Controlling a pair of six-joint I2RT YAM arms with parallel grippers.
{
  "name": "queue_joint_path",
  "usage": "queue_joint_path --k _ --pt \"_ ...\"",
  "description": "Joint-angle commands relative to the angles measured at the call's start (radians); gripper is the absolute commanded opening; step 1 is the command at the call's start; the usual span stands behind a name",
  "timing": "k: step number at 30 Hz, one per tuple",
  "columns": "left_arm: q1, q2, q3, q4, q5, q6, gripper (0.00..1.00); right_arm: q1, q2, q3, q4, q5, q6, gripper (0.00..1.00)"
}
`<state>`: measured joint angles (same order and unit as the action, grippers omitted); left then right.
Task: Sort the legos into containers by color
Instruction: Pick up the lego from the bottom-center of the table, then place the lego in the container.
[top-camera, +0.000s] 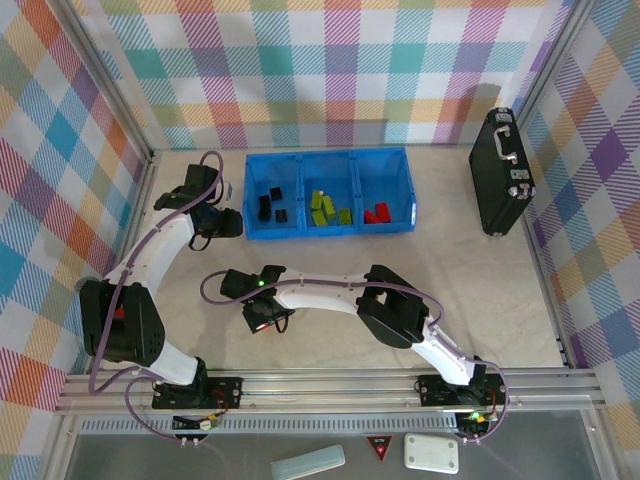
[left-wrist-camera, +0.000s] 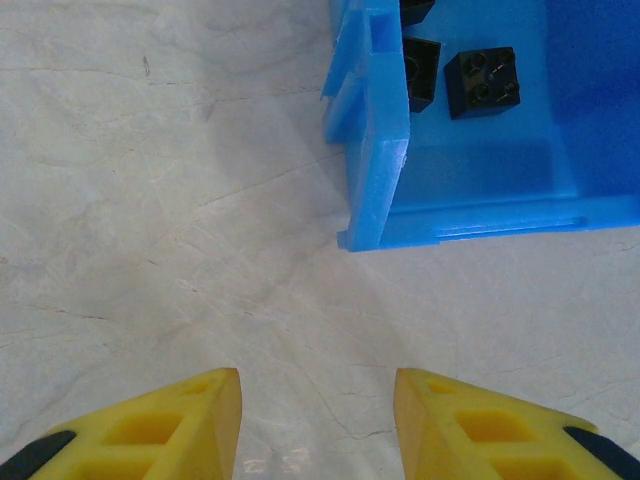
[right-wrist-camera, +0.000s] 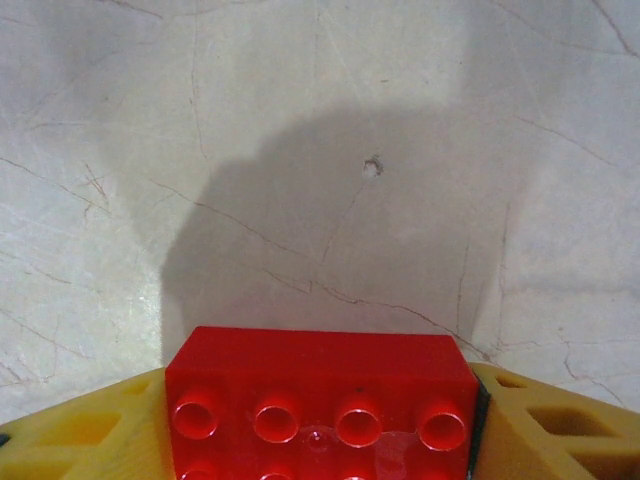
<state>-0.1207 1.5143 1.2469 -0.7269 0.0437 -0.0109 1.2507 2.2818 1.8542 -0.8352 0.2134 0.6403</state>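
The long blue tray lies at the back of the table with three compartments. Black bricks lie in the left one, lime-green bricks in the middle, red bricks in the right. My right gripper is shut on a red oblong brick, studs toward the camera, held just above the bare table. My left gripper hangs open and empty beside the tray's left front corner; three black bricks show inside that corner.
A black briefcase stands at the back right against the checked wall. The marbled tabletop stretches in front of the tray. Metal frame rails run along the near edge.
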Motion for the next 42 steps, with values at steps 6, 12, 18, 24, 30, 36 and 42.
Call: queue_joint_path --k 6,12,18,24,30,36,42 --pt "0.013 -0.030 0.013 -0.010 0.010 -0.011 0.44 0.003 -0.086 -0.040 -0.026 0.049 0.006 0.60" --pt "0.013 -0.031 0.012 -0.008 0.010 -0.011 0.45 -0.006 -0.142 -0.074 -0.033 0.064 0.003 0.60" --pt "0.013 -0.028 0.010 -0.009 0.020 -0.012 0.45 -0.031 -0.220 -0.145 -0.021 0.070 0.009 0.58" --pt "0.012 -0.026 0.009 -0.009 0.021 -0.014 0.45 -0.075 -0.315 -0.260 -0.009 0.077 0.025 0.58" --pt "0.013 -0.025 0.009 -0.009 0.022 -0.013 0.45 -0.142 -0.409 -0.374 0.006 0.069 0.007 0.58" --pt "0.012 -0.027 0.011 -0.011 0.016 -0.010 0.45 -0.244 -0.507 -0.467 0.010 0.059 -0.025 0.57" --pt "0.013 -0.025 0.011 -0.011 0.020 -0.010 0.44 -0.354 -0.579 -0.514 0.012 0.041 -0.068 0.57"
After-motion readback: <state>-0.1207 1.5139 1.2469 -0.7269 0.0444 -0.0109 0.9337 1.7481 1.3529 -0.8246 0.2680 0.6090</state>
